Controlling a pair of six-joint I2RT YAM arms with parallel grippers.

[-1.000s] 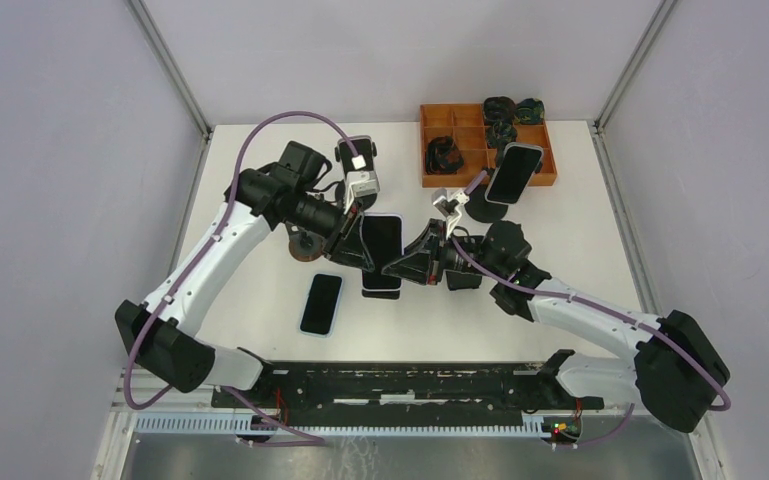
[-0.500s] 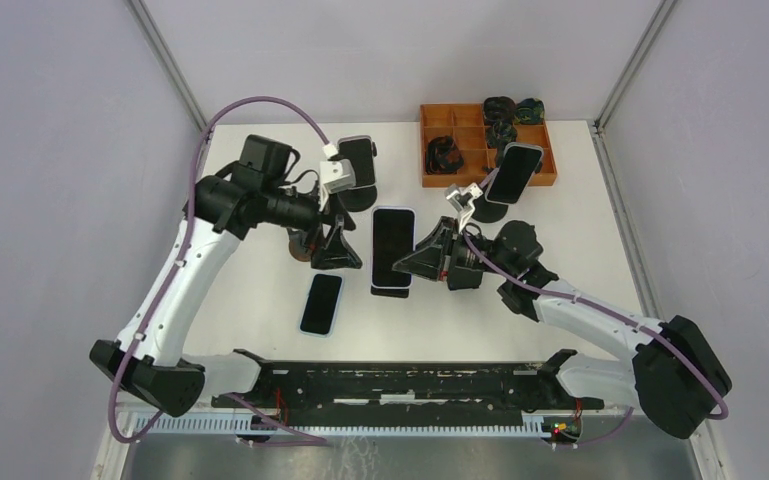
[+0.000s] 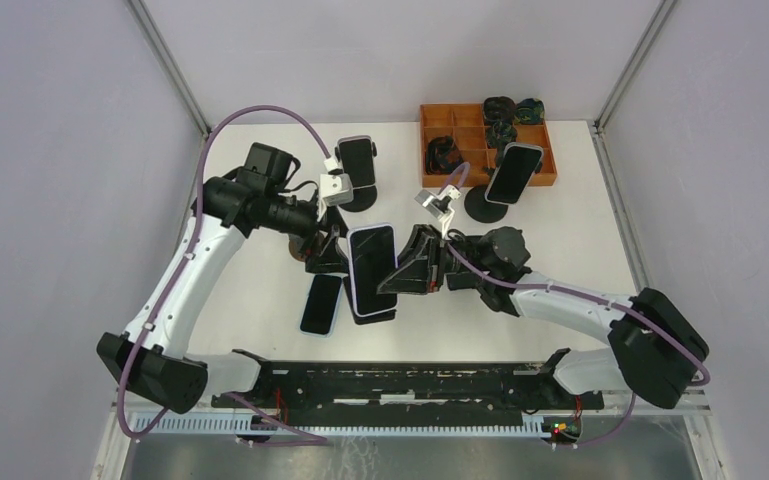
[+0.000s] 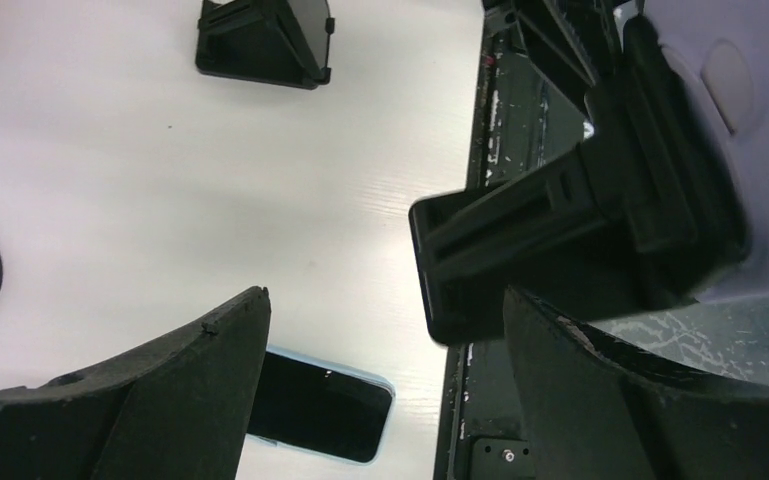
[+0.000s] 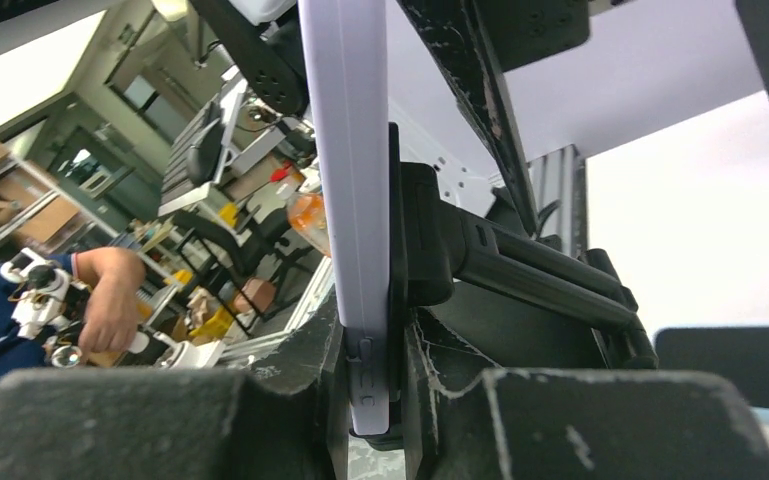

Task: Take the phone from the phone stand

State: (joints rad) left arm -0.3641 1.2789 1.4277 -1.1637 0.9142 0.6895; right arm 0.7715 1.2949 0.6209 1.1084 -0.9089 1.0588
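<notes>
A phone (image 3: 372,265) with a pale lavender edge (image 5: 345,190) hangs tilted above the table's middle. My right gripper (image 3: 402,276) is shut on it (image 5: 372,335). The fingers also pinch the black plate of the phone stand (image 5: 422,240) that lies against the phone's back. The stand's arm (image 5: 540,275) trails off behind it, and its dark lower end (image 3: 370,313) shows under the phone. My left gripper (image 3: 331,254) hovers just left of the phone, open (image 4: 385,300), with only the table between its fingers (image 4: 160,400).
Another phone (image 3: 321,303) lies flat on the table (image 4: 322,408) beneath my left gripper. Two more phones stand on stands at the back (image 3: 357,165) (image 3: 512,172). An orange tray (image 3: 460,140) with dark items sits back right. A dark disc (image 3: 303,251) is beside my left gripper.
My left gripper opened, let go at the phone and drew back to the left. My right gripper carried the phone and stand upward and nearer, tilting it.
</notes>
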